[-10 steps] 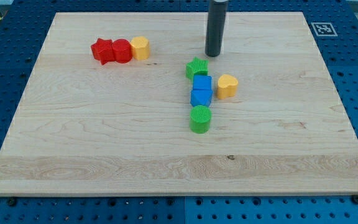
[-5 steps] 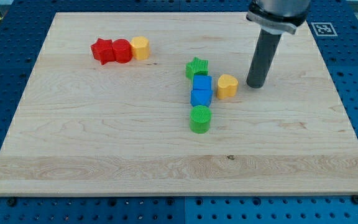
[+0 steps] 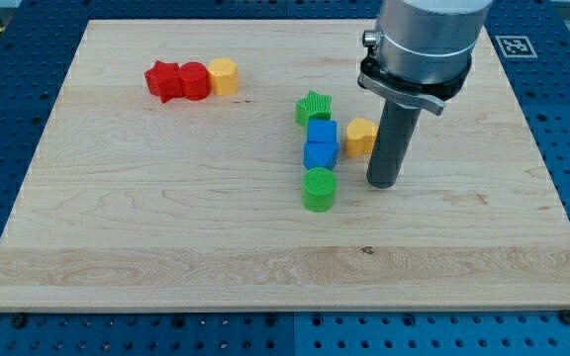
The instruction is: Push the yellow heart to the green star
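Note:
The yellow heart [image 3: 359,135] lies near the board's middle, just right of two blue blocks [image 3: 321,144], and the rod partly hides its right side. The green star [image 3: 314,107] sits above the blue blocks, up and left of the heart, a small gap apart. My tip [image 3: 382,184] rests on the board just below and to the right of the heart, close to it; contact cannot be told.
A green cylinder [image 3: 319,189] sits below the blue blocks. A red star [image 3: 162,80], a red cylinder [image 3: 194,81] and a yellow block [image 3: 224,75] stand in a row at the upper left. The wooden board [image 3: 166,237] lies on a blue pegboard.
My tip moved from above the green star around the heart's right side and down to just below-right of the heart. The blocks have not visibly moved.

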Available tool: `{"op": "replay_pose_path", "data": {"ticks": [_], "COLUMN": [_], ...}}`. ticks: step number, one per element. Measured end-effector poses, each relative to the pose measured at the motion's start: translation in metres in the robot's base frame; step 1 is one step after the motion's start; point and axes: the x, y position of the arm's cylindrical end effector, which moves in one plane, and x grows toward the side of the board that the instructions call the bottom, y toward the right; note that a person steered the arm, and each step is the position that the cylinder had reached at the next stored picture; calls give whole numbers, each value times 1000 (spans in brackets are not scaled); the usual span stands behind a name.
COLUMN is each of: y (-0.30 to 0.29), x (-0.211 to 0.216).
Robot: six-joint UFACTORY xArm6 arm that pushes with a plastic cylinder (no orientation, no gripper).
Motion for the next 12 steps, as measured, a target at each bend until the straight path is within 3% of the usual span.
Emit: {"op": "replay_pose_path", "data": {"ticks": [10,11,12], "y": [-3,-1,12], "x": [-113,-120,-100]}}
